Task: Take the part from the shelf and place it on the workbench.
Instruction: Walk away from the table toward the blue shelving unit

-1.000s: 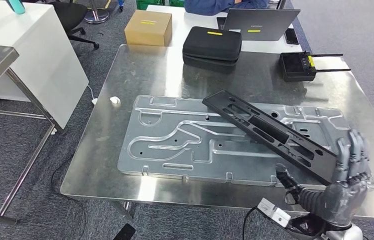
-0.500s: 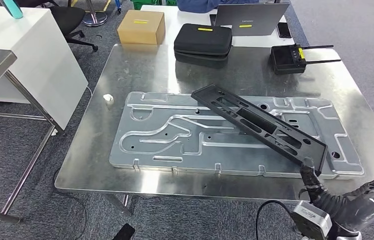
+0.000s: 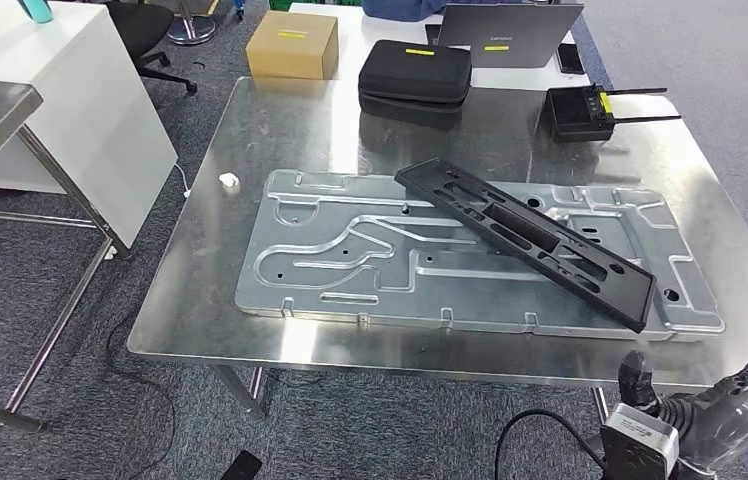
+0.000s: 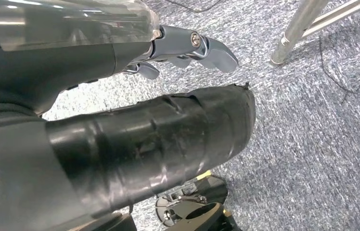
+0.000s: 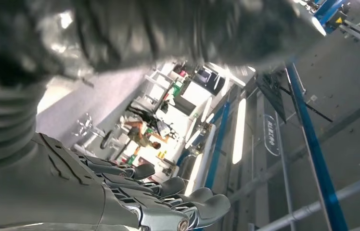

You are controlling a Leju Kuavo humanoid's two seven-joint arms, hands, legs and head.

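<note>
Lay released across the big stamped metal plate [image 3: 470,255] on the surface [image 3: 280,130]: the long black part [image 3: 525,238], slanting from near the plate's far middle down to its near right corner, touched by no hand. Had been gripped at its near end a second ago by the right hand, then let go half a second ago with the hand already drawing back past the near edge. Now withdrawn further, with the right arm [image 3: 740,405] low off the near right corner; in the right wrist view, the right hand [image 5: 168,207] with fingers loosely apart and clamped on nothing. Hung beside the body over the carpet, the left hand [image 4: 192,45], fingers apart and holding nothing. Shifted slightly in the head view too, probably from camera motion, not from anything sliding. Judged from this: placement essentially done, with only the arm's retreat left to finish.
</note>
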